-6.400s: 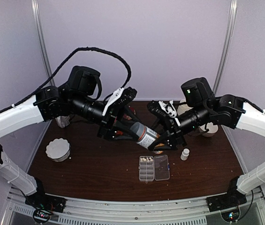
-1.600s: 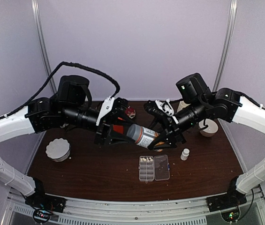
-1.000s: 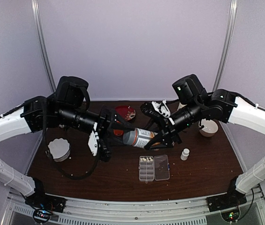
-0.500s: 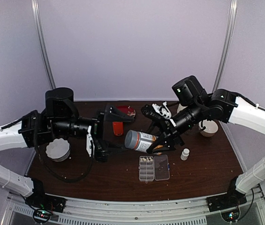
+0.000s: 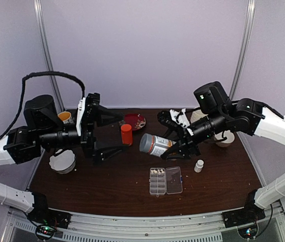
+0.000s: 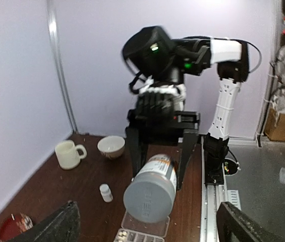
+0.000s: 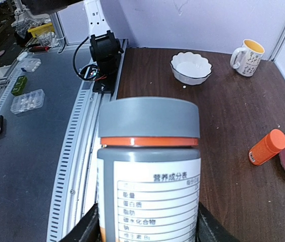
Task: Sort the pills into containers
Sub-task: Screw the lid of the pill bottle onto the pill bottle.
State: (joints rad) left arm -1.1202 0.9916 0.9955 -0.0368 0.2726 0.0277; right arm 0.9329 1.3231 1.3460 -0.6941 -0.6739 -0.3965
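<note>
A large grey bottle with a grey cap, an orange band and a white label hangs tilted above the table, cap pointing left. My right gripper is shut on its body, one finger on each side. The clear organiser box lies open just in front of the bottle, with whitish pills in its far compartment. My left gripper stands wide open and empty, well left of the bottle. In the left wrist view the cap faces me above the organiser.
An orange bottle stands beside a red plate at the back. A small white bottle is right of the organiser. White bowls sit at the left and right. A mug stands at the back left.
My left gripper opened, let go of the grey bottle's cap end and drew back to the left. My right gripper kept the bottle in about the same place.
</note>
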